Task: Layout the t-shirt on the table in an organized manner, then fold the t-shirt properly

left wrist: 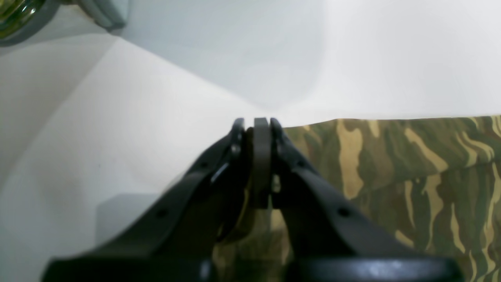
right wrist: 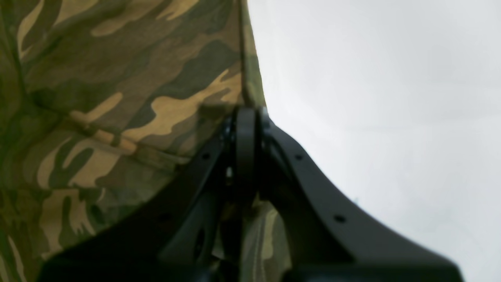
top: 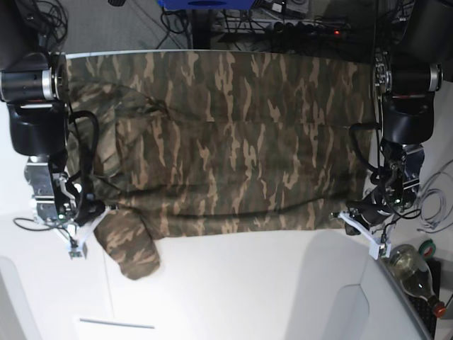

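I see the t-shirt (top: 226, 134) spread wide across the far half of the table (top: 241, 290), from one arm to the other. Its top edge runs almost straight along the far side of the table. Its near edge runs across the middle, a bit wavy. One sleeve (top: 127, 244) sticks out past that near edge on my right arm's side and lies flat on the white top. The other sleeve looks folded in on the shirt near the far corner on that same side, with some bumps and wrinkles around it. My left gripper (left wrist: 254, 123) is down at the near corner of the shirt on its side. In the left wrist view its fingers are squeezed together with cloth coming out between them, so it is grasping the t-shirt. The shirt's edge goes off straight to the side from there, and the table beyond it is bare white. My right gripper (right wrist: 245, 113) is pinched tight on the shirt's edge too, and cloth shows under its fingers. Bare table fills the side next to it. The near half of the table is open white. A glass bottle (top: 414, 273) lies near my left arm, off the shirt.
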Robot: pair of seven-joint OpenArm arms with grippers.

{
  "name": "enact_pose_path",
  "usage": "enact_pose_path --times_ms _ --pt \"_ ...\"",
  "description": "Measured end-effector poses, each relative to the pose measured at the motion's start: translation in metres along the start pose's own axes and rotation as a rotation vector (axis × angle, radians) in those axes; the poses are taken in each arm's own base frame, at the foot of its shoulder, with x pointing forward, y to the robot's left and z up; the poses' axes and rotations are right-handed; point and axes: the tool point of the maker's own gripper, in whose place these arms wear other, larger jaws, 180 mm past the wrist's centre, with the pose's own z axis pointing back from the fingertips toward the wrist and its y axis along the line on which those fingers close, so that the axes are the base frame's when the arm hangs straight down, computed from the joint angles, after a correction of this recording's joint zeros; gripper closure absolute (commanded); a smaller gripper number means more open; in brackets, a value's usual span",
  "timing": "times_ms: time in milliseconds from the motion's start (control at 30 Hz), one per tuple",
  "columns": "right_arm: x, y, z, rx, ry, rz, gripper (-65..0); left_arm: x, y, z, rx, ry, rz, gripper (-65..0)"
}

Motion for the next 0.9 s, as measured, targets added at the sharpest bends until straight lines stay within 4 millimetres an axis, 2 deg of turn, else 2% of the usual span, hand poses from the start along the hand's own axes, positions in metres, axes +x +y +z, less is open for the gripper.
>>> enact_pose_path --times_ms 133,333,533,767,900 --pt "0.016 -0.009 0.004 -0.015 -0.028 0.001 -0.9 0.000 -0.001 0.000 -0.001 0.001 -0.003 0.0" --pt "0.040 -0.032 0.011 -0.052 -0.096 0.004 -0.8 0.039 -0.011 0.008 -0.019 -0.085 -0.041 0.0" --pt "0.056 -0.039 0.017 -0.007 -0.174 0.064 -0.8 0.030 -0.010 0.008 -0.019 -0.045 -0.047 0.0" --pt "0.072 -0.056 0.026 -0.004 -0.270 0.103 -0.8 0.031 -0.011 0.008 -0.020 -0.050 -0.047 0.0" --pt "0.082 -0.049 0.030 0.042 -0.321 0.133 -0.8 0.033 -0.010 0.009 -0.019 -0.054 -0.049 0.0"
